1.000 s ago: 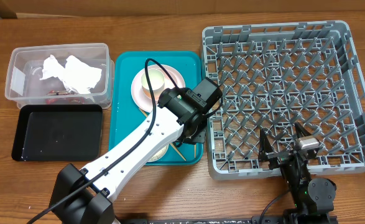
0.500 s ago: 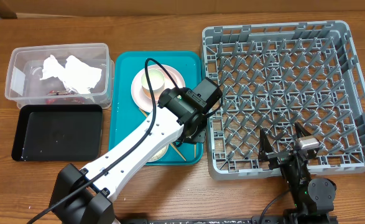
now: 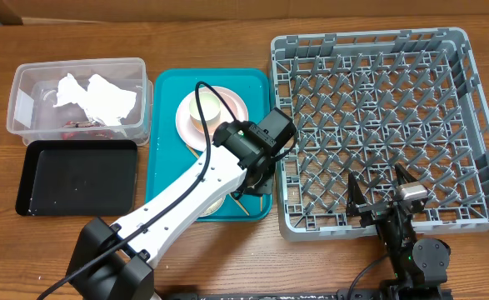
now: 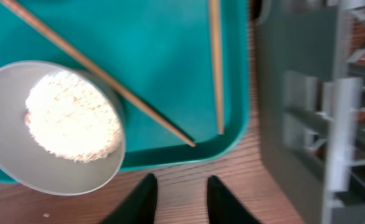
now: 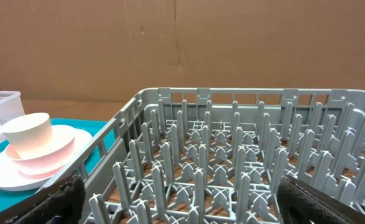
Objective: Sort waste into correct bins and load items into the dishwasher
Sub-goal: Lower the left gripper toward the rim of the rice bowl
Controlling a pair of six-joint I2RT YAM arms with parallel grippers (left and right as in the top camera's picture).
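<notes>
On the teal tray (image 3: 165, 133), the white left arm (image 3: 202, 187) covers a lot when seen from above. It hides most of the grey-green bowl (image 4: 20, 168) and most of the chopsticks (image 4: 215, 62). The left wrist view shows them.

The bowl is cut off at the left edge and holds white rice (image 4: 73, 118). One chopstick lies slanted from the top left, past the bowl, with its tip near the tray's corner. The other runs nearly straight up and down in that view and points at the tray's near rim. Their top ends are cut off. The tips are close but do not touch.

The left gripper (image 4: 180, 182) hangs over the wooden table (image 4: 101, 208) just past the tray's rim. Its fingers are a little apart with nothing between them. The grey dish rack (image 4: 306, 93) looks blurry just beside the tray.

The right gripper (image 3: 377, 187) is at the rack's near wall, with its fingers spread wide and holding nothing.

A pink plate (image 3: 232, 108) with a small cup (image 3: 204, 108) sits at the tray's far end. The clear tub (image 3: 27, 117) holds white napkins (image 3: 102, 98). Something red in it is too small to tell. The black tray (image 3: 77, 175) lies just beside the tub.
</notes>
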